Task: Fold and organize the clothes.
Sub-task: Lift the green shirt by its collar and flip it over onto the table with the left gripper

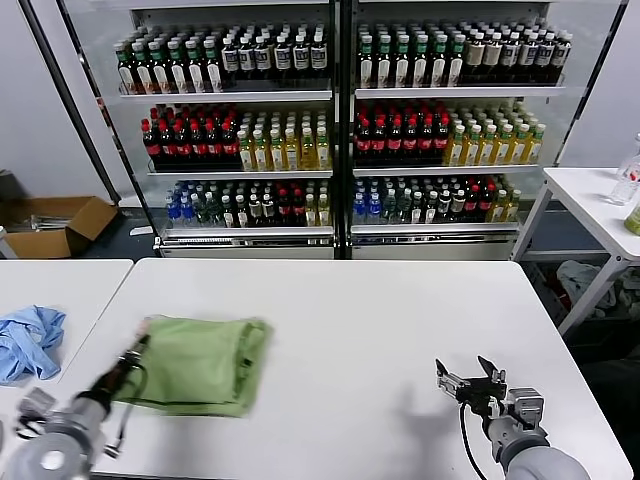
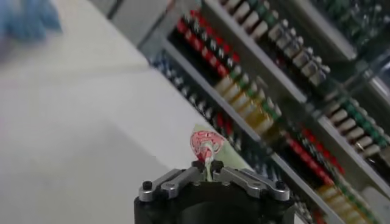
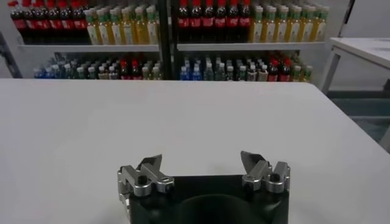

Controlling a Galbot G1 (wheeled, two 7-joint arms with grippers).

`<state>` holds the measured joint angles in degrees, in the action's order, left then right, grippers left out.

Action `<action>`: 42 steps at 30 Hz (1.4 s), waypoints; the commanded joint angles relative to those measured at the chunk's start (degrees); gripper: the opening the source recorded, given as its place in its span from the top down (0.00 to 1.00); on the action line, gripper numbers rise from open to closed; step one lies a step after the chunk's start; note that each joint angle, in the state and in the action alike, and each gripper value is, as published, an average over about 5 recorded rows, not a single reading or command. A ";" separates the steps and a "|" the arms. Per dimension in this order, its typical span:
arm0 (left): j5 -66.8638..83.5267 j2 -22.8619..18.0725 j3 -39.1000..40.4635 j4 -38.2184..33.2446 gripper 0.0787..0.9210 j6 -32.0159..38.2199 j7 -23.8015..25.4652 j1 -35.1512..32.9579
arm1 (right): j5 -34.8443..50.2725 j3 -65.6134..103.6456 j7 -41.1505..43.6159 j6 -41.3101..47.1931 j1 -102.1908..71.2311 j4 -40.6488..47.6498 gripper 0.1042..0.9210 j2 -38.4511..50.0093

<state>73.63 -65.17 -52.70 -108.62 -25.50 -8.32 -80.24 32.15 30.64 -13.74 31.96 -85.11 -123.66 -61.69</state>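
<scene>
On white table (image 1: 400,320), head view: green polo shirt (image 1: 205,362) lies folded, our left gripper (image 1: 137,345) pinching its left edge. Left wrist: jaws clamped on green fabric. Right wrist: right gripper (image 3: 203,167) wide, idle. We judge next: finish fold, release.

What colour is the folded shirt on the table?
Light green; the polo shirt shows best in the head view.

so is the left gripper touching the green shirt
Touching. In the left wrist view the left gripper has its jaws shut on a pinch of the green shirt; the head view agrees.
</scene>
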 commanded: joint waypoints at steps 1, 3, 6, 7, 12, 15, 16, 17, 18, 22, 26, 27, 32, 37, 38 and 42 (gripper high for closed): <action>-0.54 7.84 -8.59 -9.54 0.97 -0.59 -2.17 0.05 | 0.02 0.36 -0.01 -0.02 -0.23 -0.73 0.12 -0.09; -2.74 5.79 -3.15 -14.47 0.97 -0.53 -3.43 0.51 | 0.05 0.83 0.00 -0.03 -0.66 -1.24 0.12 -0.12; -6.88 0.47 8.77 -20.10 0.97 -0.30 -5.51 2.30 | 0.17 1.73 -0.01 -0.02 -1.44 -2.20 0.12 -0.20; -8.45 -1.80 13.53 -20.86 0.97 -0.13 -6.05 3.20 | 0.21 2.06 -0.04 -0.01 -1.71 -2.56 0.12 -0.25; -13.61 -11.91 31.09 -17.38 0.97 0.67 -7.78 7.51 | 0.60 4.27 -0.20 0.14 -3.43 -4.47 0.12 -0.42; -14.54 -17.59 37.78 -13.46 0.97 1.09 -9.14 9.38 | 1.24 6.13 -0.17 0.17 -4.78 -5.51 0.12 -0.14; -14.69 -19.28 39.43 -12.05 0.97 1.22 -9.64 9.96 | 1.48 6.66 -0.16 0.18 -5.09 -5.76 0.12 0.02; -14.64 -20.78 40.65 -10.96 0.97 1.30 -10.03 10.48 | 1.73 7.13 -0.16 0.19 -5.31 -5.96 0.12 0.20; -14.54 -22.30 41.75 -9.95 0.97 1.35 -10.44 10.96 | 1.98 7.53 -0.15 0.20 -5.44 -6.11 0.12 0.38; -14.51 -25.66 44.92 -6.66 0.97 1.44 -11.39 12.45 | 2.46 8.36 -0.13 0.24 -5.49 -6.26 0.12 0.78; -19.53 -26.84 46.88 0.07 0.97 2.39 -10.57 14.95 | 2.44 8.43 0.02 0.24 -5.24 -6.18 0.12 0.53; -21.54 -27.04 47.05 1.87 0.97 2.71 -10.20 15.81 | 2.44 8.38 0.10 0.24 -5.16 -6.19 0.12 0.45; -31.18 -26.02 47.52 4.12 0.89 4.90 -5.78 18.13 | 2.44 7.32 0.47 0.14 -4.20 -6.09 0.12 0.27; -33.28 -21.85 49.12 -2.57 0.72 5.10 -2.13 15.01 | 2.88 4.17 0.58 -0.09 -1.66 -5.42 0.12 -0.26; -33.25 -21.04 49.25 -4.10 0.69 4.93 -1.79 13.84 | 3.08 3.01 0.56 -0.18 -0.84 -5.13 0.12 -0.49; -31.46 -18.86 46.70 -11.57 0.55 4.17 -1.48 8.51 | 3.52 -3.74 0.43 -0.69 3.34 -3.34 0.12 -1.94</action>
<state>47.17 -86.59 -7.69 -111.63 -21.70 -13.21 -66.51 35.00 35.42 -13.23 31.64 -87.30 -128.72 -62.18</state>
